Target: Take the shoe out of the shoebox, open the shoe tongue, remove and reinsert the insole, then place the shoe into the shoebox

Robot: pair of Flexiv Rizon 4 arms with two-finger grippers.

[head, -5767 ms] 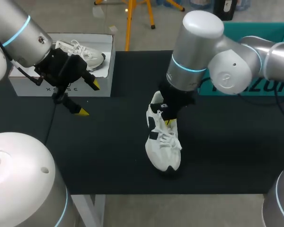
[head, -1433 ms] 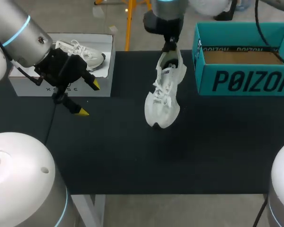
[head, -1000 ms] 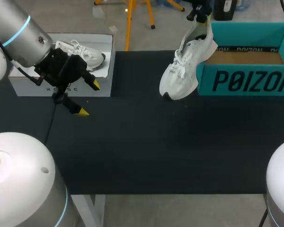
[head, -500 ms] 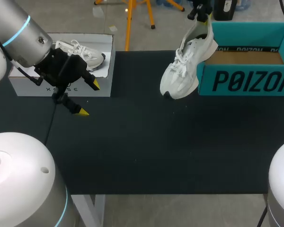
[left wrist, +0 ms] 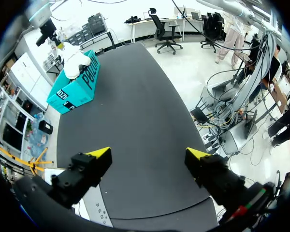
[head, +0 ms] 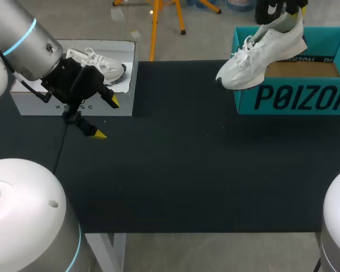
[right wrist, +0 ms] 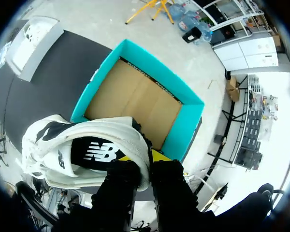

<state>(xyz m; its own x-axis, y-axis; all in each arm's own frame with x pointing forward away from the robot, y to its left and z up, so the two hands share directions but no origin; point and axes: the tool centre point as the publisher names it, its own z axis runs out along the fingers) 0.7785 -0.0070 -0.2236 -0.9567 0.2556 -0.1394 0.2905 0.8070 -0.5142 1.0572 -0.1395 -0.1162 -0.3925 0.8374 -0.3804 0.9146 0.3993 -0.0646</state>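
Now the shoe [head: 260, 51] hangs above the shoebox [head: 294, 99], over its end wall on the left-arm side. The right gripper [right wrist: 142, 157] pinches it at the heel collar. The toe sticks out past that wall and the heel is over the cardboard floor. The long axis runs roughly along the box and looks toe-low. The shoe is not yet inside. The left gripper [left wrist: 149, 154] is spread and empty, well apart from the shoebox, so the drop looks like the right arm's job.

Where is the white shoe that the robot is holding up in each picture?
Head view: the white lace-up sneaker is at the upper right, tilted over the left end of the teal cardboard shoebox.
Left wrist view: far ahead of the open left hand, small, over that box's end.
Right wrist view: its heel is pinched in the right hand, above the box's open top.
Shared landmark: the teal shoebox.
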